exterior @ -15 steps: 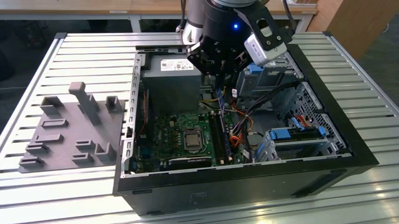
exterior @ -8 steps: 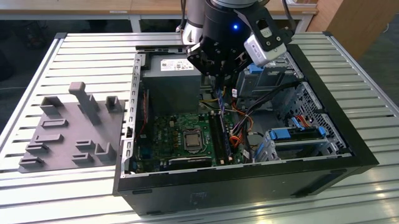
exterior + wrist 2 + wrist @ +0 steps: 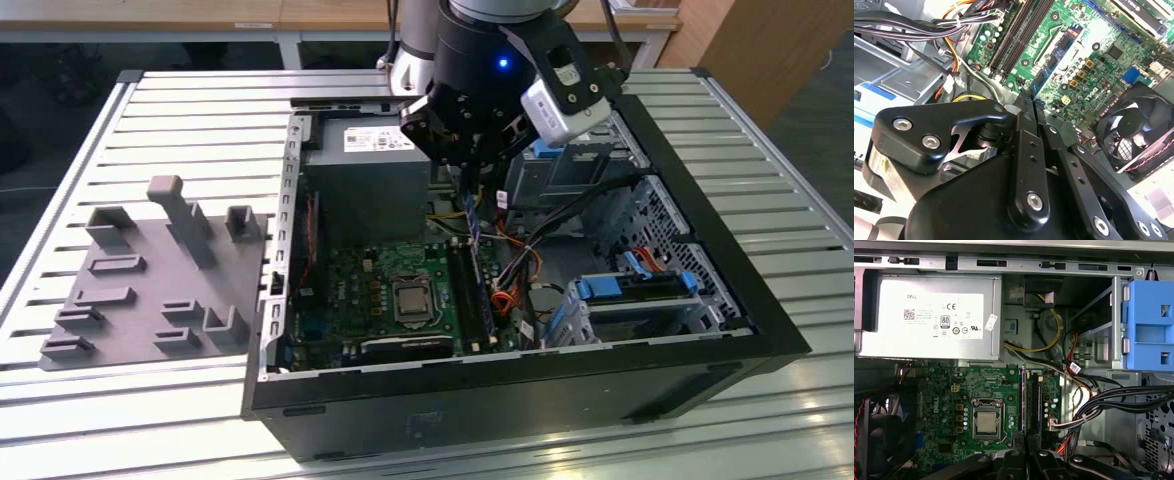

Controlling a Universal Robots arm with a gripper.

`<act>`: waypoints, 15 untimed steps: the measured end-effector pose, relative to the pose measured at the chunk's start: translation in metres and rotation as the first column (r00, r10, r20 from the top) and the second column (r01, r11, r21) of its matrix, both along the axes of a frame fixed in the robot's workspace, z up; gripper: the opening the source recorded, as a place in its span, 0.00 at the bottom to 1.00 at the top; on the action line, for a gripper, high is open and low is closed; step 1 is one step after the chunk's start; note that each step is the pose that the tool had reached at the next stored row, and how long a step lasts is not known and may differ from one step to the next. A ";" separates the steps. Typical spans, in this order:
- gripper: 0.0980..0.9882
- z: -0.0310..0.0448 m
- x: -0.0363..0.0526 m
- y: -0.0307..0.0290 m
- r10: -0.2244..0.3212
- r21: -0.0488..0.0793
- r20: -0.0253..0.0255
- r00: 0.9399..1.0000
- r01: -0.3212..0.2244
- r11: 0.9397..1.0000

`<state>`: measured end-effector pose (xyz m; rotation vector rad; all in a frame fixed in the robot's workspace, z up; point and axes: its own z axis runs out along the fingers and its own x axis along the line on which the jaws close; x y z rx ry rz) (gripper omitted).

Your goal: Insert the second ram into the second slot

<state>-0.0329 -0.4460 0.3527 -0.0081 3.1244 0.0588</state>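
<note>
The second wrist view shows the gripper (image 3: 1029, 100) clamping the ram (image 3: 1060, 57) edge-on; the exterior view shows the whole case (image 3: 747, 300). The ram's long axis parallels the slots (image 3: 1016, 35).

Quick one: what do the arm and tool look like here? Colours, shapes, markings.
The wrist is a black cylinder with a small lit blue dot; a silver-grey camera box sits on its side. The tool is black: flat linkage bars with silver screw heads.
</note>
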 end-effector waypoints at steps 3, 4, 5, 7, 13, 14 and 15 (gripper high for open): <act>0.04 -0.0007 0.0000 0.0000 0.000 0.000 0.000 1.000 0.000 1.000; 0.04 -0.0009 0.0000 0.0000 0.000 0.000 0.000 1.000 0.000 1.000; 0.04 -0.0013 0.0000 0.0000 0.000 0.000 0.000 1.000 0.000 1.000; 0.04 -0.0017 0.0000 0.0000 0.000 0.000 0.000 1.000 0.000 1.000; 0.04 -0.0060 0.0000 0.0000 0.000 0.000 0.000 1.000 0.000 1.000; 0.04 -0.0061 0.0000 0.0000 0.000 0.000 0.000 1.000 0.000 1.000; 0.04 -0.0064 0.0000 -0.0001 0.000 0.000 0.000 1.000 0.000 1.000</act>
